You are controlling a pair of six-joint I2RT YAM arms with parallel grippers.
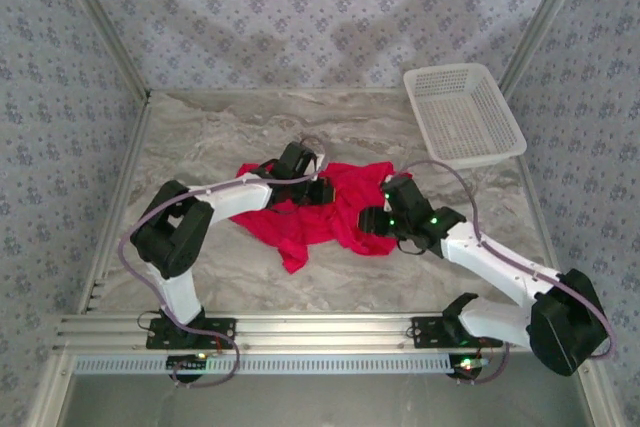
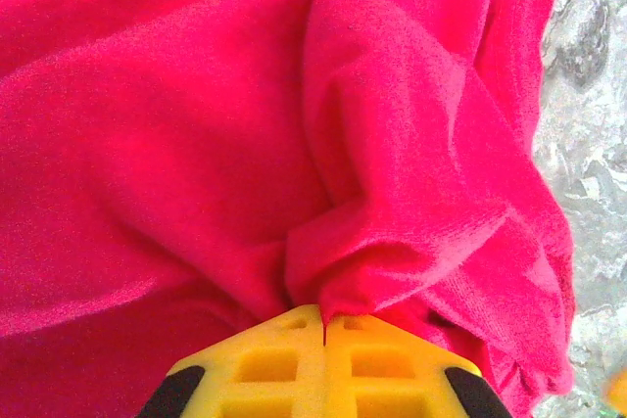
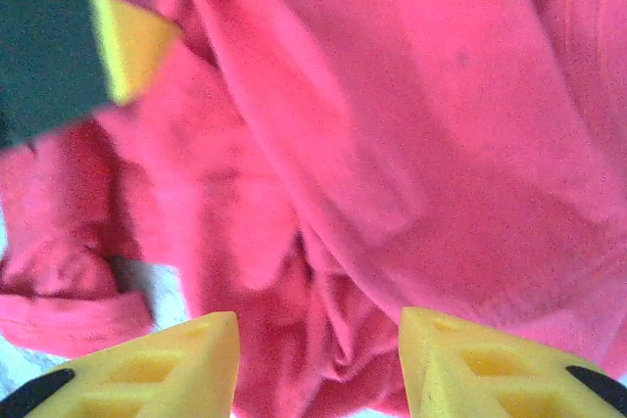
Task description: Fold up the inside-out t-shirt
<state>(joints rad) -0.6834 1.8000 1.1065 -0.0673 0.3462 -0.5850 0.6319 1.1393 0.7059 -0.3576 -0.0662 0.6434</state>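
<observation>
A bright red t-shirt (image 1: 322, 215) lies crumpled in the middle of a marble-patterned table (image 1: 200, 137), one tail of cloth trailing toward the near edge. Two robot arms reach in over it from the near side.

The left arm's fingers (image 1: 326, 192) are closed on a fold near the middle of the garment. In the left wrist view these yellow fingers (image 2: 289, 345) are pressed together, pinching a fold of the red cloth that bunches and rises just beyond their tips. A strip of bare table shows along the right edge of that view.

The right arm's fingers (image 1: 372, 219) sit at the shirt's right side, touching or just above the cloth; which one cannot be told. In the right wrist view, which is somewhat blurred, the yellow fingers (image 3: 162, 359) are spread wide with rumpled red fabric showing between them and nothing gripped. A dark finger with a yellow tip, belonging to the left arm, shows at the upper left of that view over the cloth.

A white plastic mesh basket (image 1: 462, 112) stands at the far right corner of the table, well apart from the shirt.
</observation>
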